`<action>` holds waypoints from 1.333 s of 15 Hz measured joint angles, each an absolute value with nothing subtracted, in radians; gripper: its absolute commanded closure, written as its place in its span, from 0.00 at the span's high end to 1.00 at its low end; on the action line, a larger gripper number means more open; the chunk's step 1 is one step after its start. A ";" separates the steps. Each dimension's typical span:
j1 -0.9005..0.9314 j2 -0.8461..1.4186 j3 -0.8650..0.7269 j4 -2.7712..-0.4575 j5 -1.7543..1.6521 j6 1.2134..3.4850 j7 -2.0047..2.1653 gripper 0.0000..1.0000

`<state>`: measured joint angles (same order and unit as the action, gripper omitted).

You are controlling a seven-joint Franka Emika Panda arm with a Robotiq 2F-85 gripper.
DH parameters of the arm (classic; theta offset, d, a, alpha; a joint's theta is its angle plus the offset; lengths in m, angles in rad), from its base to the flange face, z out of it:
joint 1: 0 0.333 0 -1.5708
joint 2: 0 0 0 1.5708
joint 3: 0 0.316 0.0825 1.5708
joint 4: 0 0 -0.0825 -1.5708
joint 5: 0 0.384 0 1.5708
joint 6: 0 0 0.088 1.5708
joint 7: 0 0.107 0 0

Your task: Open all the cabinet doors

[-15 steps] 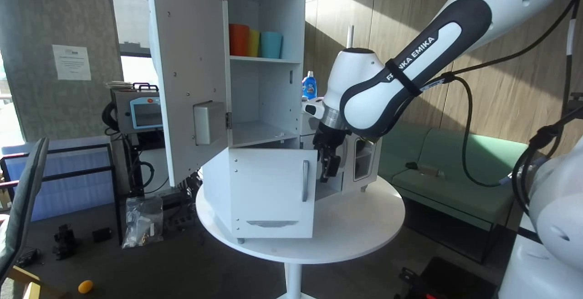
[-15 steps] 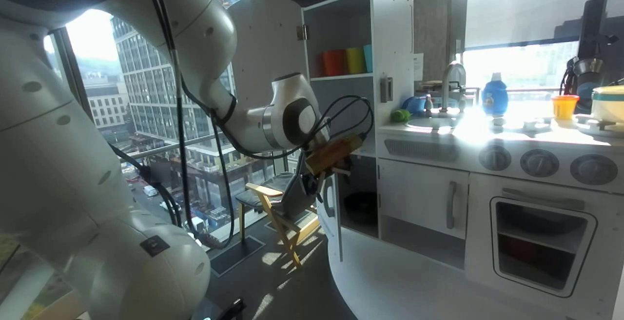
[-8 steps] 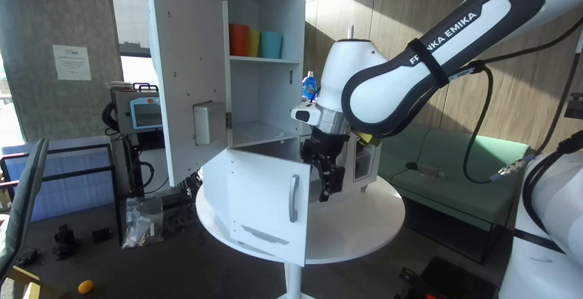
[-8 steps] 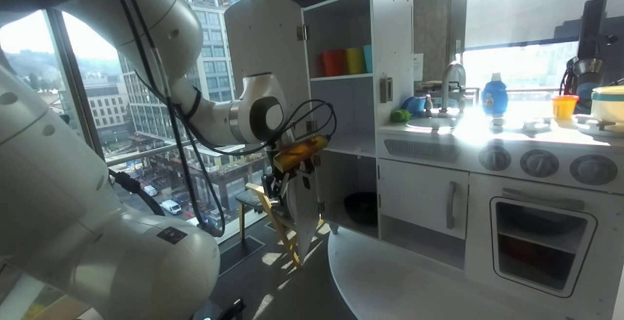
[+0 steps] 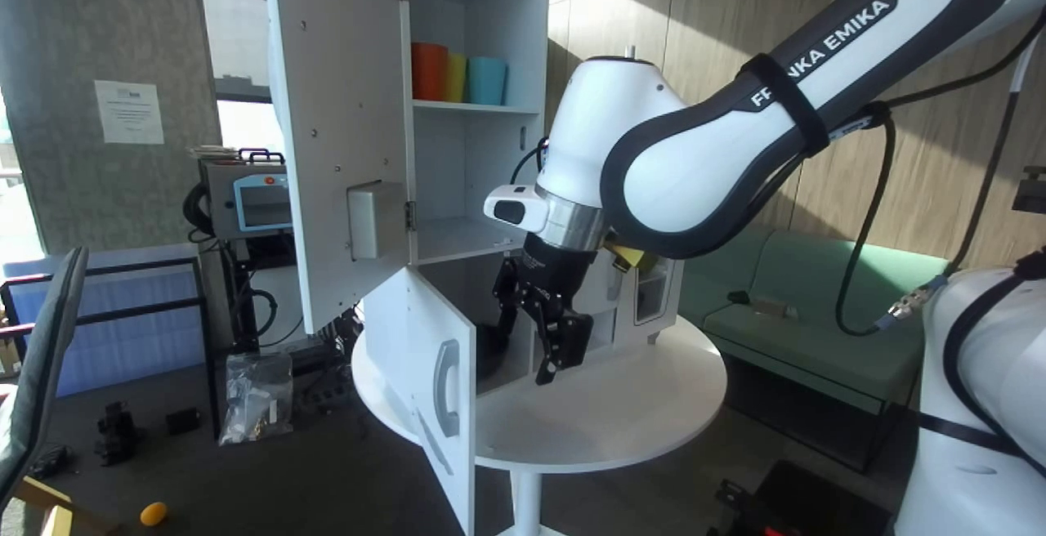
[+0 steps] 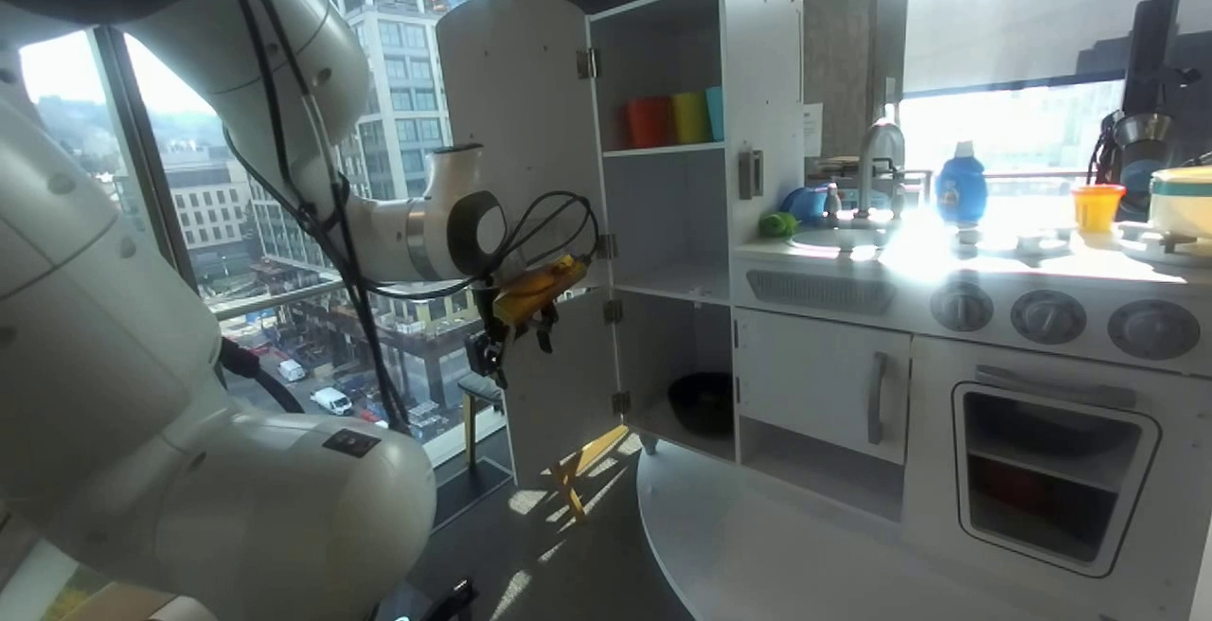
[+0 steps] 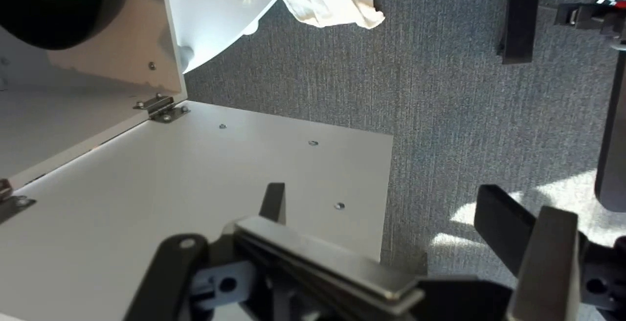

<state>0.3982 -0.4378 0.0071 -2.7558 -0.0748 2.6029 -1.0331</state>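
The tall white cabinet door (image 5: pixel 347 136) stands wide open in both exterior views (image 6: pixel 511 81). The shorter white door (image 5: pixel 429 389) below it is swung wide open, with its handle on the outer face. Its inner face shows in an exterior view (image 6: pixel 563 394) and in the wrist view (image 7: pixel 195 174). My gripper (image 5: pixel 523 352) is open and empty on the inner side of this door; it also shows in an exterior view (image 6: pixel 521 356) and the wrist view (image 7: pixel 381 208). I cannot tell whether it touches the door. The door under the sink (image 6: pixel 814 384) and the dark-windowed oven door (image 6: pixel 933 470) are closed.
The cabinet stands on a round white tabletop (image 5: pixel 605 438). A black bowl (image 6: pixel 701 403) sits in the lower compartment. Coloured cups (image 5: pixel 486 80) stand on the upper shelf. A blue bottle (image 6: pixel 961 184) stands by the sink. A chair (image 6: pixel 592 460) is behind the open shorter door.
The shorter door has swung from partly open to wide open. My gripper has moved along with it, leftward in both exterior views. The tall door has not moved.
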 measured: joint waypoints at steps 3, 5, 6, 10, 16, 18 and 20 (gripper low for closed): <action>0.344 -0.436 -0.018 -2.755 -0.063 2.655 -0.983 1.00; 0.298 -0.437 -0.069 -2.753 -0.050 2.667 -0.980 1.00; 0.273 -0.437 -0.098 -2.750 -0.046 2.670 -0.980 1.00; 0.176 -0.420 -0.207 -2.715 -0.010 2.675 -0.978 1.00; 0.077 -0.258 -0.279 -2.575 0.095 2.696 -0.898 1.00; 0.051 -0.185 -0.279 -2.523 0.116 2.714 -0.834 1.00; 0.020 -0.113 -0.275 -2.472 0.124 2.733 -0.756 1.00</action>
